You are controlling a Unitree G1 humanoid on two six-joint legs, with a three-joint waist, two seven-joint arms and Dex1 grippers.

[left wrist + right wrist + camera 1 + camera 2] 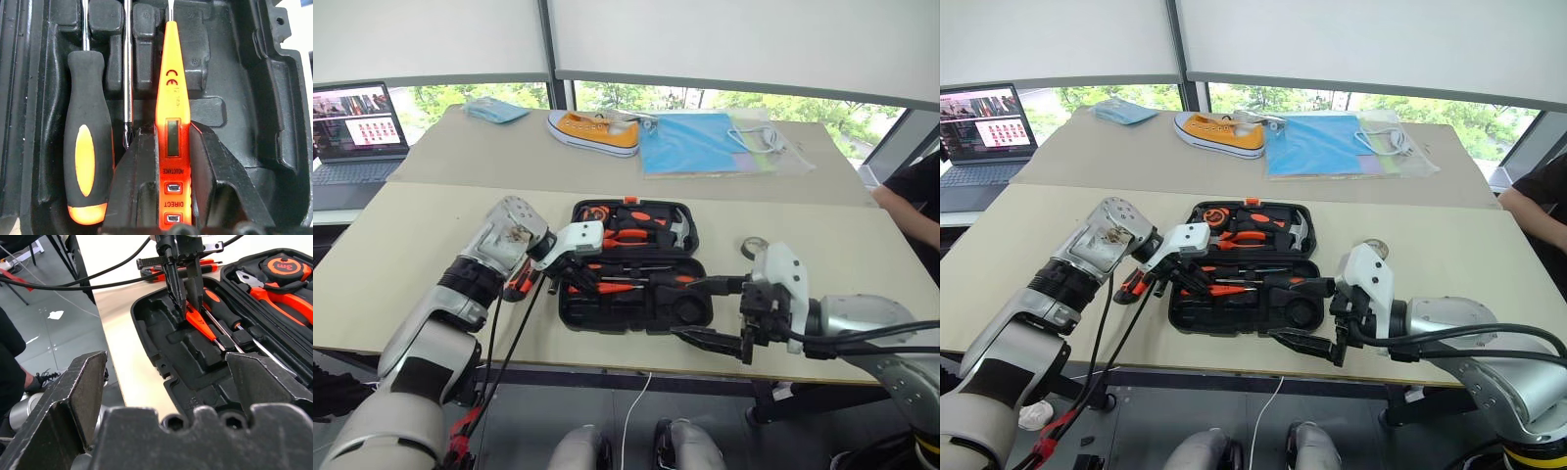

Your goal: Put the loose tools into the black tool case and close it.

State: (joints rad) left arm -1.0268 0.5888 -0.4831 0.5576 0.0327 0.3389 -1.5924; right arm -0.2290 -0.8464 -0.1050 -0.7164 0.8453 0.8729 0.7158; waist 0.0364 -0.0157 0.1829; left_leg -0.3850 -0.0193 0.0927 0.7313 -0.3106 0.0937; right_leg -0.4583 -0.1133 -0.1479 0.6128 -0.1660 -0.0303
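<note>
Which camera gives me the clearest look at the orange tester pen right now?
The left wrist view: the tester pen lies lengthwise in the tool case, between the left claw's fingers, markings readable. The right wrist view shows it small under that claw; the eye views show an orange sliver.

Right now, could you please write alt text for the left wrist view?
The left gripper straddles an orange tester pen lying in the open black tool case. An orange-and-black screwdriver sits slotted beside it.
</note>
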